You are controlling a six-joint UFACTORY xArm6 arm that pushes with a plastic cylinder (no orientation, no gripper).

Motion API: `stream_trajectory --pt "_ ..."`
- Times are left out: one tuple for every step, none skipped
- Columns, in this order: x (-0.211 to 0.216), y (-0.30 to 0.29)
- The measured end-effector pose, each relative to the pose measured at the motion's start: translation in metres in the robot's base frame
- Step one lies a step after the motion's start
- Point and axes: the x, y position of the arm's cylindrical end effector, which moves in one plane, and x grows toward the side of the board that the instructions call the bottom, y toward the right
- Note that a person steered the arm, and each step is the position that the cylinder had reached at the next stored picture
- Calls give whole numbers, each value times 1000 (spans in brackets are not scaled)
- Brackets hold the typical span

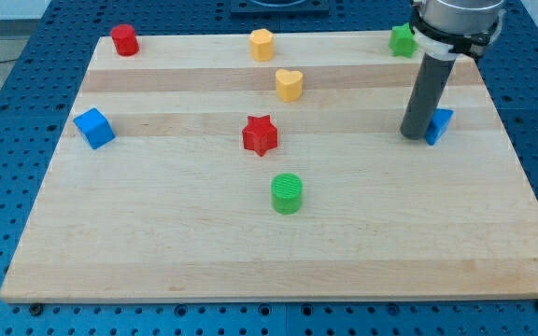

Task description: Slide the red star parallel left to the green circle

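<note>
The red star (260, 134) lies near the middle of the wooden board (157, 243). The green circle (287, 193) sits just below it and a little to the view's right. My tip (414, 135) rests on the board at the view's right, far from both, touching or almost touching a blue block (440, 124) that it partly hides.
A yellow heart (289, 85) lies above the red star. A yellow block (262, 44), a red block (124, 40) and a green block (402, 40) stand along the top edge. A blue cube (93, 128) sits at the left edge.
</note>
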Motion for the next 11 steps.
stream_trajectory --pt "0 -13" --pt "0 -62" --pt "0 -118" --pt "0 -175" --pt "0 -218" --pt "0 -246" --pt "5 -278" --pt "18 -312" --pt "37 -326" --pt "48 -324" --pt "59 -314"
